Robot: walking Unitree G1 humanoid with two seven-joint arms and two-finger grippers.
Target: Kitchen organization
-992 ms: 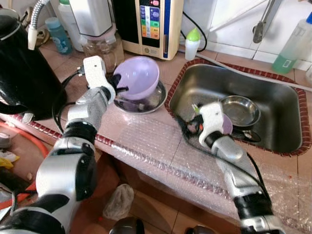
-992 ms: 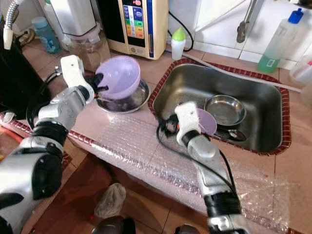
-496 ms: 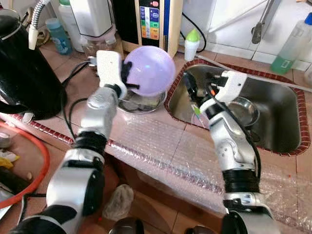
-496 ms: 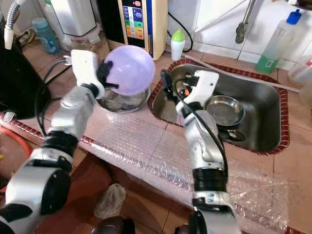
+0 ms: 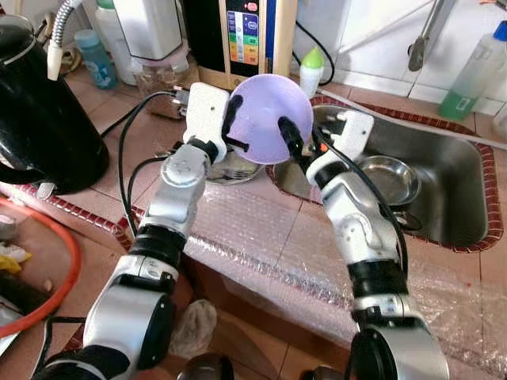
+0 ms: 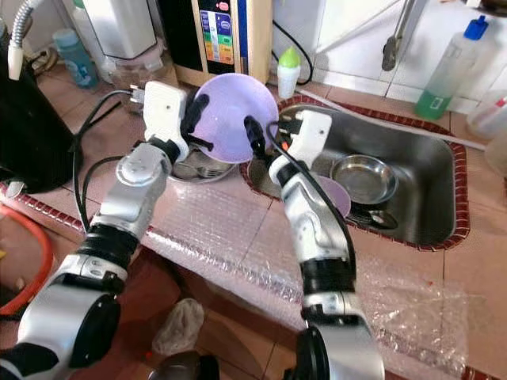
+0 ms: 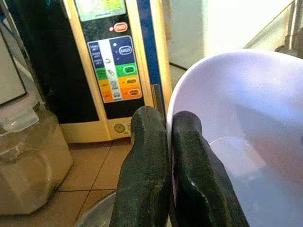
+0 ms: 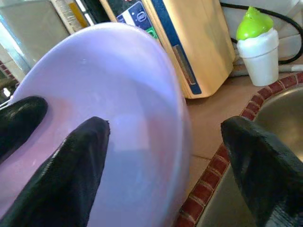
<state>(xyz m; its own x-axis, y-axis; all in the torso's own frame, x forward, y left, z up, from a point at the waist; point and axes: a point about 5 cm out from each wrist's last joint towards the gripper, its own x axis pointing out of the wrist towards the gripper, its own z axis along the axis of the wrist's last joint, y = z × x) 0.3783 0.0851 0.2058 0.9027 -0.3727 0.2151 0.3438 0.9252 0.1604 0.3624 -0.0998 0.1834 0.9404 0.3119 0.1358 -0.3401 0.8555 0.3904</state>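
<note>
Your left gripper (image 7: 158, 156) has its fingers clamped on the lilac bowl's (image 5: 271, 119) rim; your right gripper (image 8: 165, 156), fingers spread, straddles the opposite rim.

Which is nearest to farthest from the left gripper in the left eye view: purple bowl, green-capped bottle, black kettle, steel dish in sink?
1. purple bowl, held in the left gripper.
2. green-capped bottle, behind the bowl, by the wall.
3. black kettle, far on the robot's left.
4. steel dish, in the sink on the right; too close to the kettle to rank firmly.

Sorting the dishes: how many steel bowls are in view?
2: one steel bowl lies in the sink; another steel bowl sits on the counter beneath the lifted purple bowl. More may be hidden.
</note>
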